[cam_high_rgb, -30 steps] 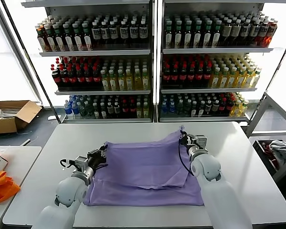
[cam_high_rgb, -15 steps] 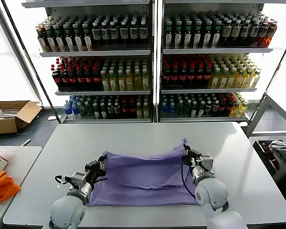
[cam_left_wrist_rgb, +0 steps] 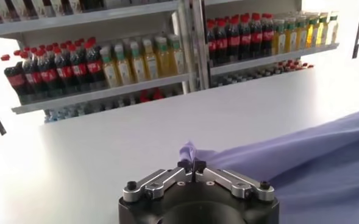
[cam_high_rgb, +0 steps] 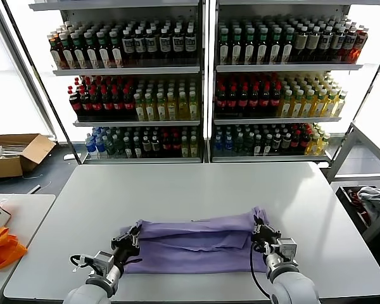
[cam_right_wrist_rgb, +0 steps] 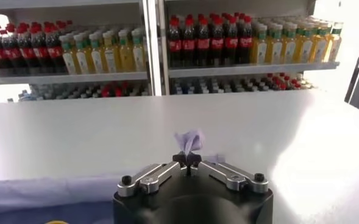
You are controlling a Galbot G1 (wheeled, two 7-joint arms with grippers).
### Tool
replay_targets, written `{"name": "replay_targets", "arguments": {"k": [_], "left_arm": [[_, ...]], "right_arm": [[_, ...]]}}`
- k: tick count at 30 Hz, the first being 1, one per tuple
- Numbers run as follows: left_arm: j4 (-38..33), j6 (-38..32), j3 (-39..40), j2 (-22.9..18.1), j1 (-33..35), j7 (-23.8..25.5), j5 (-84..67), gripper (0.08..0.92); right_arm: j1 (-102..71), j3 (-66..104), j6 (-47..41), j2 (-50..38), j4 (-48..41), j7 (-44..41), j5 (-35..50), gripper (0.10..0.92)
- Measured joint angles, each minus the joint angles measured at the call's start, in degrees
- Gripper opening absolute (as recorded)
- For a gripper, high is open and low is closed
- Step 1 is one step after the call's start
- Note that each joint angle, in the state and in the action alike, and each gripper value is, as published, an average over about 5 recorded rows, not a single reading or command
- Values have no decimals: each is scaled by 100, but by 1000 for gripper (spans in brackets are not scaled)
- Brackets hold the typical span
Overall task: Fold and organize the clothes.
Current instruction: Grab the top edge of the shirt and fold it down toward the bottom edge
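The clothes are one lavender T-shirt (cam_high_rgb: 196,244), lying as a long folded band across the near part of the white table (cam_high_rgb: 196,190). My left gripper (cam_high_rgb: 134,234) is shut on the shirt's left corner, and a tuft of fabric (cam_left_wrist_rgb: 187,149) sticks out past its fingertips (cam_left_wrist_rgb: 191,164). At the other end, my right gripper (cam_high_rgb: 258,227) is shut on the right corner, with a pinch of cloth (cam_right_wrist_rgb: 189,140) standing up from the gripper (cam_right_wrist_rgb: 186,159). Both held corners sit a little above the table. The shirt shows a bit of yellow print.
Drink shelves (cam_high_rgb: 202,82) full of bottles stand behind the table. A cardboard box (cam_high_rgb: 12,154) lies on the floor at far left. An orange bag (cam_high_rgb: 0,247) rests on a side table to the left. A grey-white cloth bundle (cam_high_rgb: 375,197) sits at right.
Both grippers have pulled the held corners back toward me and lower. The upper layer has come over the lower one, so the shirt went from a wide sheet to a narrow band.
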Motion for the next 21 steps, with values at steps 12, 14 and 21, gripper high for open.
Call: {"name": "replay_targets", "arguments": {"k": [12, 14, 21], "left_arm": [[9, -52, -30, -111, 218, 32, 215, 84], [24, -53, -28, -123, 217, 28, 250, 84], [81, -54, -85, -131, 207, 21, 379, 208]], "right_arm": [[-487, -32, 157, 73, 77, 56, -198, 110], [-520, -23, 184, 71, 67, 69, -224, 110], [-574, -10, 235, 60, 12, 109, -321, 144]]}}
